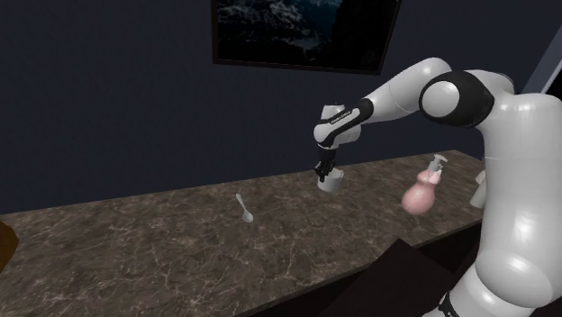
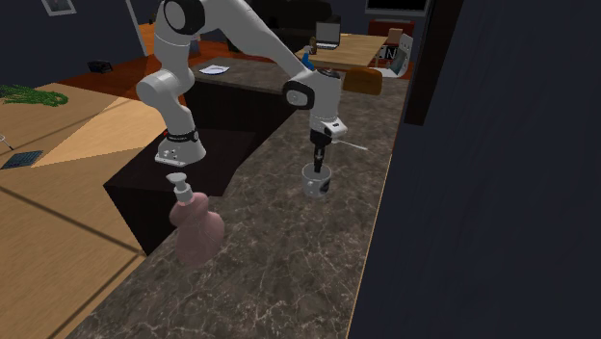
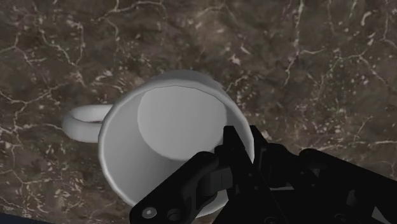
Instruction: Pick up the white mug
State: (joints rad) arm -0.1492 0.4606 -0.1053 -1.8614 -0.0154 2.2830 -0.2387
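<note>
We see a dark marble countertop [image 1: 162, 243] beneath the white arm [image 1: 396, 90]. In the shoulder view, a pink soap bottle [image 1: 420, 194] stands right of the white mug [image 1: 330, 182]. The gripper [image 3: 243, 145] has its jaws clamped on the mug's rim. A spoon [image 1: 244, 208] lies left.

counter [image 1: 162, 243]: dark veined stone | wall [image 1: 108, 90]: dark blue (framed picture [image 1: 302, 31] hung high) | light: dim
</note>
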